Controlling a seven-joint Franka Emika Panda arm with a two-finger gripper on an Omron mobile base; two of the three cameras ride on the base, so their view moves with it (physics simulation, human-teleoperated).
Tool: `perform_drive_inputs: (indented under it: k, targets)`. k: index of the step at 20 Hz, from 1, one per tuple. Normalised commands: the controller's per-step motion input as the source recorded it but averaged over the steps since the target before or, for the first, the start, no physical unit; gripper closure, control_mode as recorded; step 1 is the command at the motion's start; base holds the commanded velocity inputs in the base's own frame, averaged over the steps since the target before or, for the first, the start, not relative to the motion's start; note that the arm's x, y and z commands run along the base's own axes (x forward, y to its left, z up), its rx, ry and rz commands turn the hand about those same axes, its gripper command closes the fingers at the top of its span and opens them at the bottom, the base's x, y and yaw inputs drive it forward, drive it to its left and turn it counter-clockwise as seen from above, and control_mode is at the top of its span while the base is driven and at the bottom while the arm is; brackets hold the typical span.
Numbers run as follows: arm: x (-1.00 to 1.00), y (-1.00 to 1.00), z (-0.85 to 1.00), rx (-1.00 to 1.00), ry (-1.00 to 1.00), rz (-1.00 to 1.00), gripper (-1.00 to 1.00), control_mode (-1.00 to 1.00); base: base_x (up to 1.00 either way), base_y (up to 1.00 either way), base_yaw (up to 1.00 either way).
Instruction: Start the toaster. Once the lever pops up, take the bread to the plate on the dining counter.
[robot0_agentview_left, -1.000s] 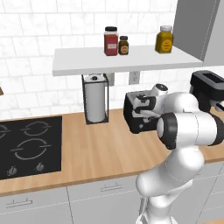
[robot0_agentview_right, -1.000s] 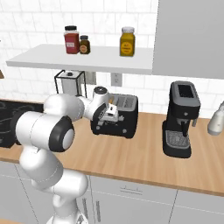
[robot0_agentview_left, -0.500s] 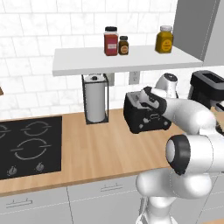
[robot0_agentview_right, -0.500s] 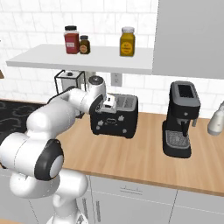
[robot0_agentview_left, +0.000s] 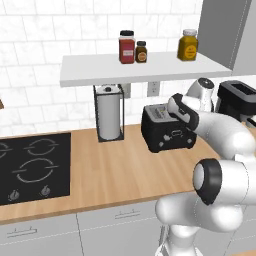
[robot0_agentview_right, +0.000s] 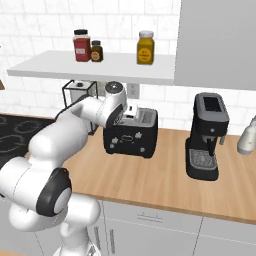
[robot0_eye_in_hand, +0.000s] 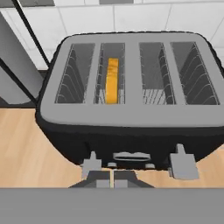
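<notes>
Step in hand, by appearance: waiting for toaster (robot0_eye_in_hand: 131, 100) to finish. Gripper (robot0_eye_in_hand: 113, 178) closed, empty, poised just before toaster front, beside left lever (robot0_eye_in_hand: 91, 164); second lever (robot0_eye_in_hand: 183, 164) to the right. Bread (robot0_eye_in_hand: 112, 81) sits deep in second slot from left, beyond and above gripper. Toaster stands on worktop (robot0_agentview_left: 115, 170). Next move likely: take bread once lever pops up.

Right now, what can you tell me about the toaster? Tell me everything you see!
The toaster is a black box with a grey top and four long slots with wire racks inside. The bread stands on edge in the second slot from the left. Two grey levers and small pale controls sit on its front. It stands upright on the wooden worktop, between the paper towel holder and the coffee machine. The shut pincer hangs by its front.
</notes>
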Motion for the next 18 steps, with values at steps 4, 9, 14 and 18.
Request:
perform_drive_inputs:
  k: [4,9,14,18]
  targets:
    - [0.38,0.04,0.04,0.00,-0.02,0.00,-1.00,-1.00,0.00,0.00,0.00]
    - [0.16,0.18,0.01,0.00,-0.08,0.00,-1.00,-1.00,0.00,0.00,0.00]
    - [0.02,0.05,-0.04,0.00,-0.13,0.00,-1.00,-1.00,0.00,0.00,0.00]
    - [0.28,0.00,-0.11,0.00,-0.08,0.00,-1.00,-1.00,0.00,0.00,0.00]
